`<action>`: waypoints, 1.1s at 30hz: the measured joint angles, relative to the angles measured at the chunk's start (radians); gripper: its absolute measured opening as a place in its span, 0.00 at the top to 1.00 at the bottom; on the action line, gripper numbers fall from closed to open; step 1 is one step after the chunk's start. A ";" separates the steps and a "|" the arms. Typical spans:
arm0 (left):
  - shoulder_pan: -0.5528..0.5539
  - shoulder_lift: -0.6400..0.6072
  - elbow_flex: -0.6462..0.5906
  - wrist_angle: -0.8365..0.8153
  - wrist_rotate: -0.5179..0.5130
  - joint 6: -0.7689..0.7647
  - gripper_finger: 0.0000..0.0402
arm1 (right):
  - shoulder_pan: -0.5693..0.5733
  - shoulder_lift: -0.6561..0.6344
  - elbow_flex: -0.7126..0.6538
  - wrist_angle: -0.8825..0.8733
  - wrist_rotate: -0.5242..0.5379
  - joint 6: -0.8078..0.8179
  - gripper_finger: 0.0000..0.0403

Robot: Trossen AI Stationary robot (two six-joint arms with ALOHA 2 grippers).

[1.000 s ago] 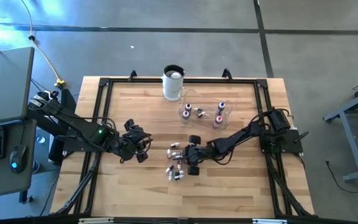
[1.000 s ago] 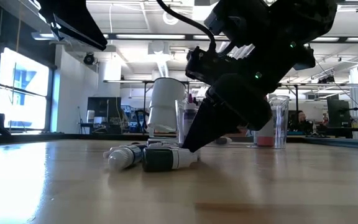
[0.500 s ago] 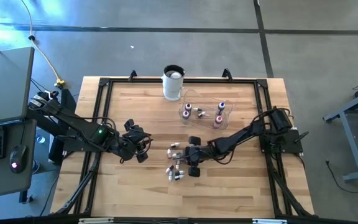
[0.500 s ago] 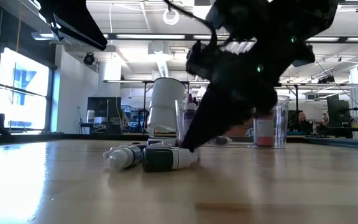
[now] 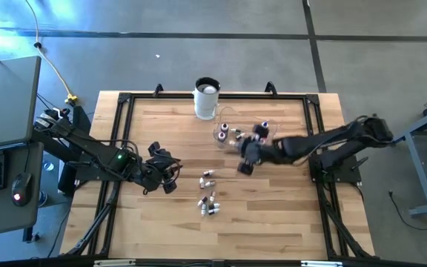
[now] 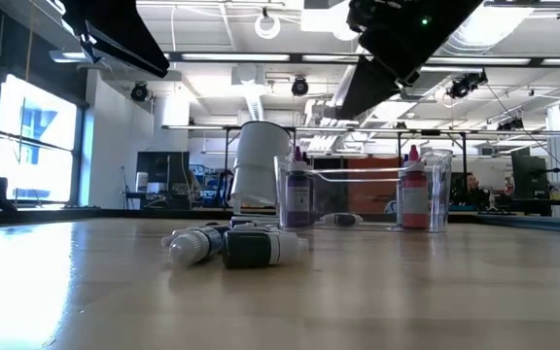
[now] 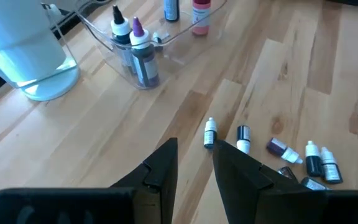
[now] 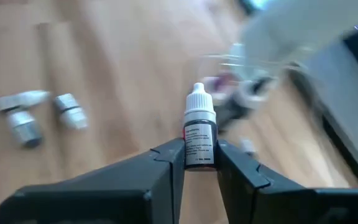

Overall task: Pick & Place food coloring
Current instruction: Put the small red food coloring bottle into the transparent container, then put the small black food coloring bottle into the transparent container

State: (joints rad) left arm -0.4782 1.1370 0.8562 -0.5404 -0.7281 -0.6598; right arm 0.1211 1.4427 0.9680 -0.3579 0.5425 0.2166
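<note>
Step in hand: transport. The right gripper [image 8: 199,163] holds one food coloring bottle [image 8: 199,138] between its fingers, which are closed on the dark body; the white cap points away from the wrist. In the high view the right gripper [image 5: 247,157] is raised above the table [image 5: 161,222], just beside the clear bowl [image 5: 271,133] on the side facing the loose bottles.

The clear bowl stands beside the white cup [image 5: 207,98]. It already contains several bottles, some upright and some lying flat. The loose bottles [image 5: 210,202] lie on their sides in a small scatter near the table centre, well apart from the bowl. The low view shows the same scatter [image 6: 231,245] resting on the wood in front of the bowl [image 6: 363,199].

The left gripper [image 7: 194,163] waits high over the left part of the table, facing the scatter. Its fingers are nearly together, with a narrow gap and nothing between them.

Next move, as judged from this layout:
1. Carry the held bottle over the bowl opening, clear of the rim.
2. Lower it and open the fingers.
3. Avoid knocking the upright bottles inside.

Risk: the bottle is small and smooth, so it could slip or tilt in the grip.
</note>
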 joint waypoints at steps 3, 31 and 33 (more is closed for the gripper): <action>0.000 0.000 0.000 0.001 -0.026 0.000 0.75 | -0.085 -0.018 0.001 -0.011 -0.064 -0.022 0.82; 0.000 0.000 0.000 0.008 -0.019 0.008 0.75 | -0.409 0.364 0.254 -0.281 -0.325 -0.176 0.70; 0.000 0.000 0.000 0.008 -0.020 0.008 0.75 | -0.398 0.364 0.280 -0.310 -0.334 -0.172 0.69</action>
State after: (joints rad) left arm -0.4782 1.1370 0.8562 -0.5322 -0.7479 -0.6521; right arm -0.2767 1.8065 1.2481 -0.6677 0.2090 0.0450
